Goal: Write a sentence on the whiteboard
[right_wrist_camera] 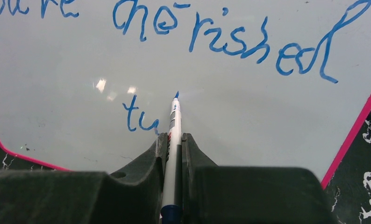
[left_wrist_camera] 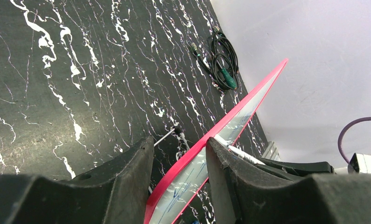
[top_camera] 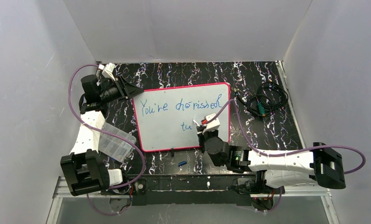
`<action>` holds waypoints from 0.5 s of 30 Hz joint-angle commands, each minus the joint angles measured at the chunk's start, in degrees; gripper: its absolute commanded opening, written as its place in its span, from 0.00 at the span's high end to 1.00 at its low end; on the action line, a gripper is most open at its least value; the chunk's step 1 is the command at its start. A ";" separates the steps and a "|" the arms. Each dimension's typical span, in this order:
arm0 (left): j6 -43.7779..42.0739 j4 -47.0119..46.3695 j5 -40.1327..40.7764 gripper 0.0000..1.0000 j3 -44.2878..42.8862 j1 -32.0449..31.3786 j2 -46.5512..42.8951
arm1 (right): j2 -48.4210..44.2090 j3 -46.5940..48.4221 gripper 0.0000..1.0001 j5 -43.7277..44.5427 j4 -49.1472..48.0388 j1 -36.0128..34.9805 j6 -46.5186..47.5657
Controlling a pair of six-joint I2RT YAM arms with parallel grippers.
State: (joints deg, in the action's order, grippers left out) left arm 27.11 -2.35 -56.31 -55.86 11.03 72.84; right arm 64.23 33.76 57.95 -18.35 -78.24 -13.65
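The whiteboard [top_camera: 169,135] with its pink-red frame lies mid-table. The sentence [top_camera: 181,106] in blue cursive reads "You're cherished", with "tu" on a second line [right_wrist_camera: 139,119]. My right gripper [top_camera: 203,126] is shut on a white marker [right_wrist_camera: 174,126]. Its blue tip is at the board surface [right_wrist_camera: 267,116] just right of "tu". My left gripper [top_camera: 131,91] is at the board's far left corner. In the left wrist view the board's edge [left_wrist_camera: 249,95] runs between its jaws [left_wrist_camera: 179,144], and they hold it.
A clear plastic box [top_camera: 114,141] sits left of the board by the left arm. A coiled black cable with a green plug [top_camera: 267,99] lies at the far right [left_wrist_camera: 223,58]. A small blue cap [top_camera: 182,163] lies near the board's front edge. White walls enclose the table.
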 commanded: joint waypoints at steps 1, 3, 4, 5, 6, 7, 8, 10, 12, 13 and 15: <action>0.13 0.16 -1.34 0.57 0.13 -0.59 -2.07 | -0.80 0.78 0.99 -0.62 3.87 0.10 -5.20; 0.13 0.19 -1.34 0.57 0.13 -0.63 -2.06 | -1.09 0.11 0.99 -1.26 5.47 0.11 -7.30; 0.13 0.22 -1.34 0.57 0.13 -0.65 -2.08 | -1.24 -0.27 0.99 -1.48 6.18 0.10 -8.31; 0.13 0.19 -1.34 0.57 0.13 -0.53 -2.04 | -1.40 -0.55 0.99 -1.71 6.79 0.10 -9.07; 0.13 0.21 -1.34 0.57 0.13 -0.64 -2.04 | -1.61 -0.80 0.99 -1.97 7.40 0.05 -9.89; 0.13 0.24 -1.34 0.57 0.18 -0.61 -2.04 | -1.79 -0.98 0.99 -2.23 8.14 0.02 -10.57; 0.13 0.23 -1.34 0.57 0.14 -0.62 -2.08 | -1.94 -1.15 0.99 -2.45 8.68 0.01 -11.21; 0.13 0.23 -1.34 0.57 0.14 -0.62 -2.04 | -2.08 -1.40 0.99 -2.96 9.57 -0.07 -12.20; 0.13 0.24 -1.34 0.57 0.15 -0.61 -2.04 | -1.96 -1.48 0.99 -3.46 10.34 -0.15 -13.06; 0.13 0.21 -1.34 0.57 0.19 -0.61 -2.08 | -1.87 -1.50 0.99 -3.66 10.68 -0.22 -13.41; 0.14 0.20 -1.34 0.57 0.14 -0.61 -2.12 | -1.61 -1.48 0.99 -4.02 11.23 -0.42 -13.95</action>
State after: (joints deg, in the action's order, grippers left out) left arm 27.11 -2.35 -56.18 -55.86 11.00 72.84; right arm 62.81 33.01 53.78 -10.33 -78.54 -24.77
